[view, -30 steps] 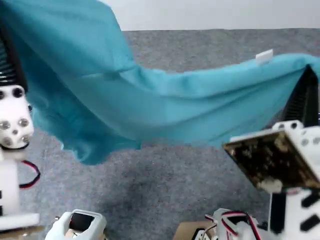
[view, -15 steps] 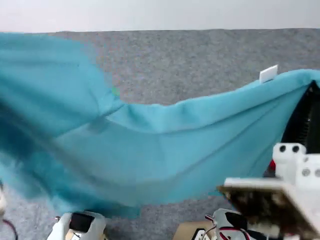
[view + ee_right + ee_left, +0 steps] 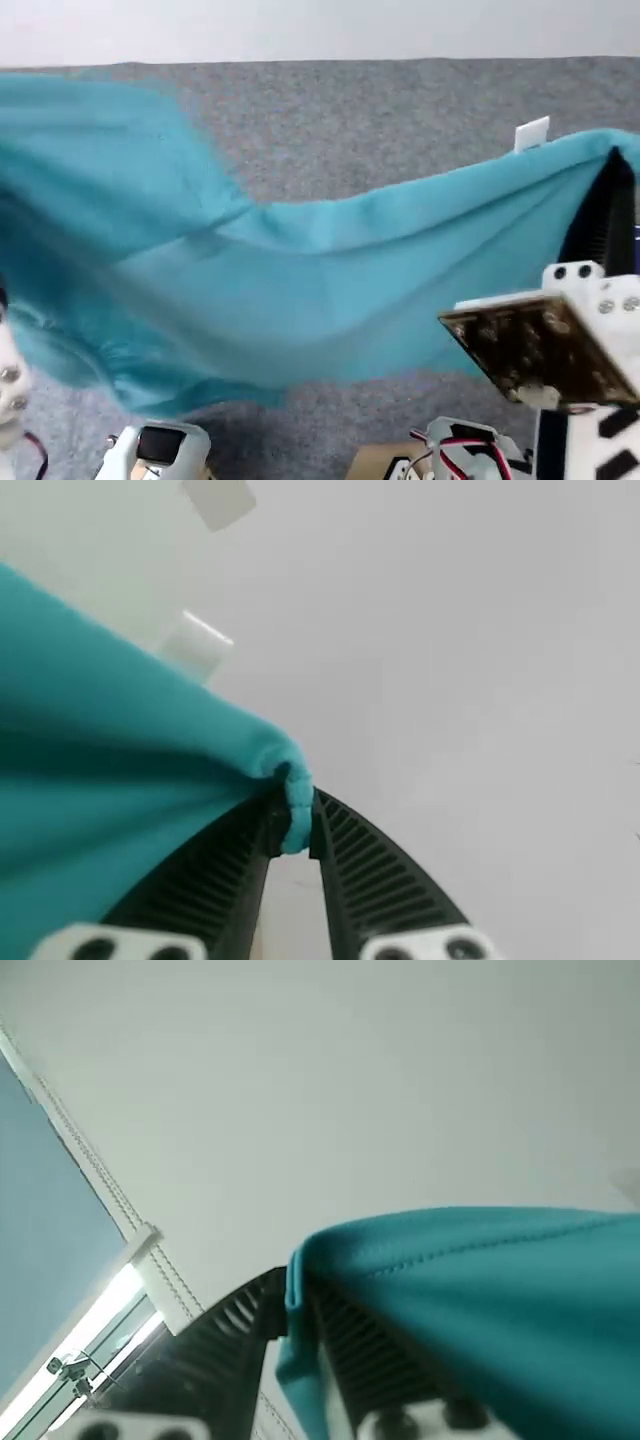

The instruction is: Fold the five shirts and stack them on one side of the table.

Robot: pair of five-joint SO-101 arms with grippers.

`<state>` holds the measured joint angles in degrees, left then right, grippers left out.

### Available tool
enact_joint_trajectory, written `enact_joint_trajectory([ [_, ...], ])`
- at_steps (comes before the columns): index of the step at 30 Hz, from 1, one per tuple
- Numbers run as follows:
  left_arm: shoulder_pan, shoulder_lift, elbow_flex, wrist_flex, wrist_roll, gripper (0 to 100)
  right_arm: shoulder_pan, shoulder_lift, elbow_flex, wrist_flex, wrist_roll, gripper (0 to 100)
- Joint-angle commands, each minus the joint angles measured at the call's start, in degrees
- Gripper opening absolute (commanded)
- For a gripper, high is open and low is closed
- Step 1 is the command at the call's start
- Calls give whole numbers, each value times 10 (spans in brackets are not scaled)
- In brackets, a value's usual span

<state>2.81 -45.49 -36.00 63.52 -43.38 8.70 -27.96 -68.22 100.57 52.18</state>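
A teal shirt [image 3: 300, 290] hangs stretched in the air above the grey table [image 3: 400, 110], spanning the whole high view. My right gripper [image 3: 612, 165] holds its upper edge at the right, beside a white label [image 3: 531, 134]. In the right wrist view the right gripper [image 3: 293, 815] is shut on a bunched fold of the teal shirt [image 3: 100, 740]. In the left wrist view my left gripper [image 3: 296, 1305] is shut on a hemmed edge of the teal shirt [image 3: 500, 1290]. The left end of the cloth sags lower and runs off the left edge of the high view.
The right arm's body and circuit board [image 3: 545, 345] stand at the front right. Part of the white left arm [image 3: 8, 385] shows at the left edge. Arm bases and cables [image 3: 160, 450] sit along the front edge. Grey table surface lies open beyond the shirt.
The left end of the shirt moved a little toward the front left and the cloth swung forward and lower. The right end stayed held at about the same height.
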Motion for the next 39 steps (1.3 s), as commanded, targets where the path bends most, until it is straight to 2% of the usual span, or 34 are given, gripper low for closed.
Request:
enact_joint_trajectory([
  [1, -3, 0, 14, 0, -1, 3, 4, 0, 14, 21, 3, 11],
  [8, -3, 3, 13, -1, -1, 3, 5, -12, 32, 21, 5, 11],
  [16, -4, 4, 15, -73, -2, 3, 5, -25, 35, 22, 5, 11],
  [25, 1, 5, 31, -77, -3, 3, 6, -25, 37, 22, 5, 11],
  [32, 1, 4, 104, -77, -3, 3, 4, -26, 143, 22, 4, 11],
  [39, -2, 4, 243, -77, -2, 3, -6, -20, 299, -7, 3, 11],
])
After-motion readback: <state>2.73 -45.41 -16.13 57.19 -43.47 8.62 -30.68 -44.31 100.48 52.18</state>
